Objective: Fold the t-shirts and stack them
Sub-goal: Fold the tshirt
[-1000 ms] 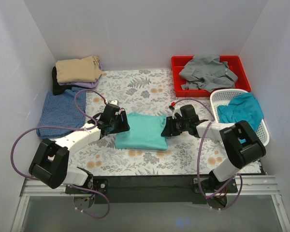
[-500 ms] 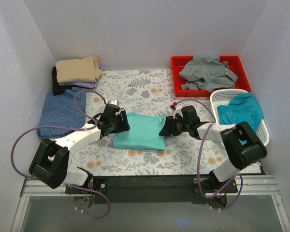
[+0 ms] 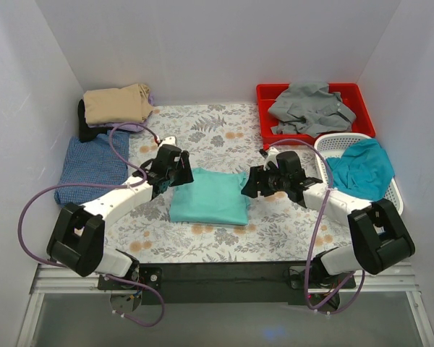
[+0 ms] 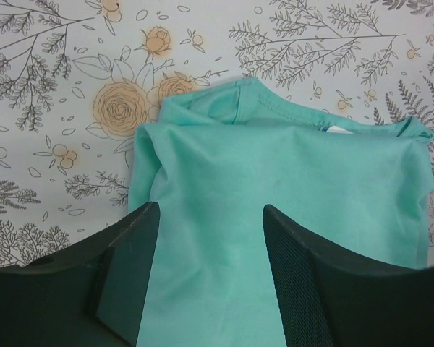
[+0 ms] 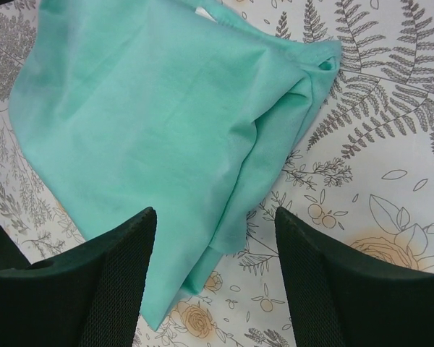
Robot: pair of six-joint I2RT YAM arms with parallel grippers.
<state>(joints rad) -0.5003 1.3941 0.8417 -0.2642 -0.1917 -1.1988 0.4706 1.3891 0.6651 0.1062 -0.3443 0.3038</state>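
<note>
The folded mint-green cotton t-shirt [image 3: 208, 201] is lying at centre. The left gripper [image 3: 179, 176] and right gripper [image 3: 250, 186] are hovering wide and empty at its 10 and 2 o'clock corners. They should probably be pinching every layer before carrying it toward the tan folded t-shirt [image 3: 116, 105] at 10 o'clock.

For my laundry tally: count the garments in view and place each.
7: mint green shirt, centre; blue shirt, left; tan shirt, lavender cloth and black cloth stacked far left; grey shirt in red bin; teal shirt in white basket. More may be hidden.
</note>
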